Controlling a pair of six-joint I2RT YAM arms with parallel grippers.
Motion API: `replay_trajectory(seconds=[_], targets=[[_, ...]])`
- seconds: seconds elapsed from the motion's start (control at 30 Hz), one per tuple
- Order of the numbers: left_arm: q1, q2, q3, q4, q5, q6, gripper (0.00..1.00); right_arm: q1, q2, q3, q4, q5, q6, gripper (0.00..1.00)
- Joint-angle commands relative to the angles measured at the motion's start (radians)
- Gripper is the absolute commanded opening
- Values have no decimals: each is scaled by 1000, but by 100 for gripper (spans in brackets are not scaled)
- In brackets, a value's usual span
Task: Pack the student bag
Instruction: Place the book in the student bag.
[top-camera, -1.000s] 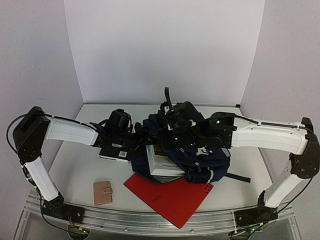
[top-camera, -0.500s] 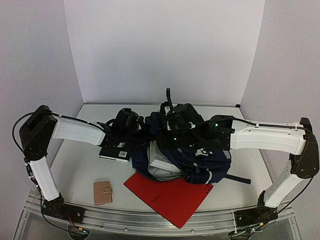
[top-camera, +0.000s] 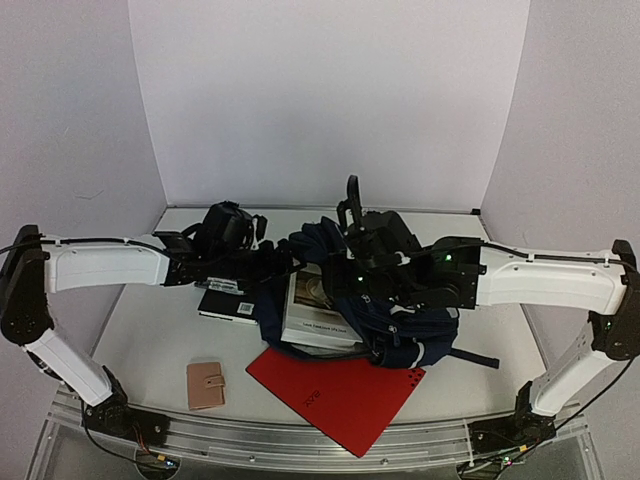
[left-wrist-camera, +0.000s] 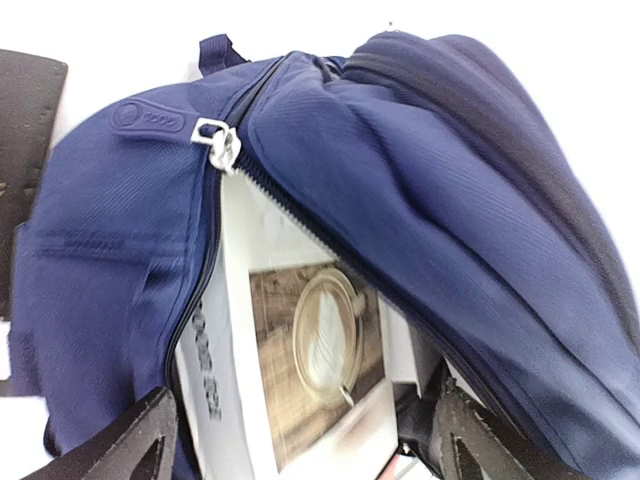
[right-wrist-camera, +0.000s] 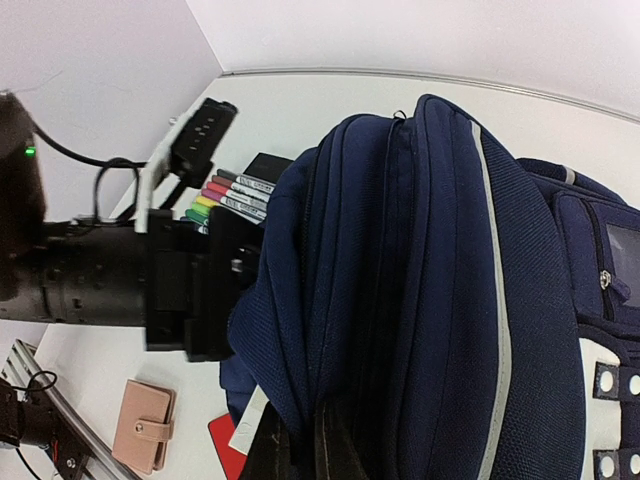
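The student bag (top-camera: 405, 320), dark navy with grey stripes, lies at mid table with its mouth open to the left. It fills the left wrist view (left-wrist-camera: 420, 180) and the right wrist view (right-wrist-camera: 440, 280). A white book (top-camera: 310, 308) with a coffee-cup photo sits in the opening, part inside (left-wrist-camera: 300, 350). My left gripper (top-camera: 278, 262) is open at the mouth, its fingers (left-wrist-camera: 130, 445) wide apart on either side of the book. My right gripper (top-camera: 345, 272) is shut on a fold of the bag's upper flap (right-wrist-camera: 300, 450) and holds it raised.
A red notebook (top-camera: 335, 395) lies in front of the bag. A pink wallet (top-camera: 205, 385) lies at front left. A black box of coloured markers (top-camera: 228, 305) lies left of the bag, under the left arm. White walls stand on three sides.
The left arm has stretched out lower and its gripper has drawn back a little from the bag. The book now lies flatter in the opening with its cover showing. The right gripper has raised the flap.
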Motion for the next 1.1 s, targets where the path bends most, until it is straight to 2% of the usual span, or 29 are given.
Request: replay_trajectory(seconds=[0.0, 0.1, 0.23, 0.63, 0.8, 1.07], targets=[[7, -87, -28, -135, -3, 45, 91, 7, -12, 50, 118, 61, 3, 0], [5, -118, -61, -151, 35, 27, 87, 7, -5, 59, 118, 61, -5, 0], [-27, -133, -86, -135, 85, -1, 75, 7, -2, 63, 118, 64, -9, 0], [-116, -86, -117, -146, 104, -82, 67, 6, -2, 80, 117, 70, -23, 0], [-149, -36, -100, -100, 99, -106, 63, 7, 0, 86, 117, 55, -23, 0], [-196, 124, -16, 59, 80, -146, 46, 7, 22, 86, 119, 2, 4, 0]])
